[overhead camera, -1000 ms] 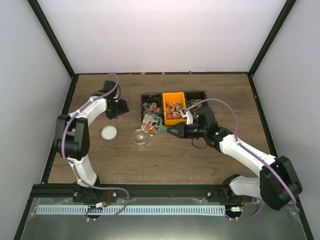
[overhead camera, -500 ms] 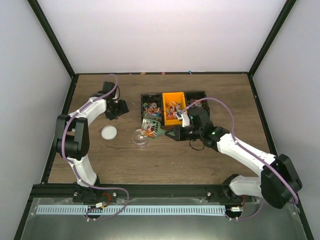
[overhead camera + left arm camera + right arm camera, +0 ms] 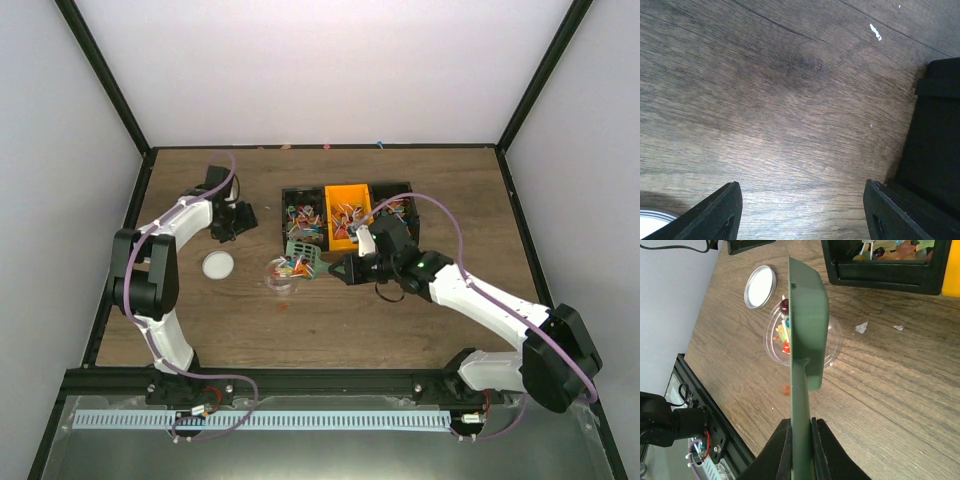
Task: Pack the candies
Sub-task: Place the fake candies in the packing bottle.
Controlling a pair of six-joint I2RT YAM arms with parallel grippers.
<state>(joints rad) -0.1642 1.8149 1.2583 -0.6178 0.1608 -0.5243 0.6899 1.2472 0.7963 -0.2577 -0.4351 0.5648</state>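
The candies (image 3: 301,214) fill a black bin and an orange bin (image 3: 347,216) at the table's middle. My right gripper (image 3: 346,270) is shut on the handle of the green scoop (image 3: 303,258). In the right wrist view the scoop (image 3: 805,325) stands turned on its edge over the small clear jar (image 3: 834,337), and several candies (image 3: 784,335) lie in the jar. The gripper (image 3: 801,440) pinches the handle from both sides. One red candy (image 3: 786,389) lies on the wood beside the jar. My left gripper (image 3: 232,218) hangs open over bare wood (image 3: 802,210), holding nothing.
The jar's round lid (image 3: 217,264) lies flat to the left of the jar, and it also shows in the right wrist view (image 3: 760,286). A third bin, black (image 3: 396,203), sits right of the orange one. A black bin wall (image 3: 940,125) is close to my left gripper's right finger.
My right arm has tipped the scoop over the jar. Candies now lie in the jar, and one red piece lies on the table. The left arm is still.
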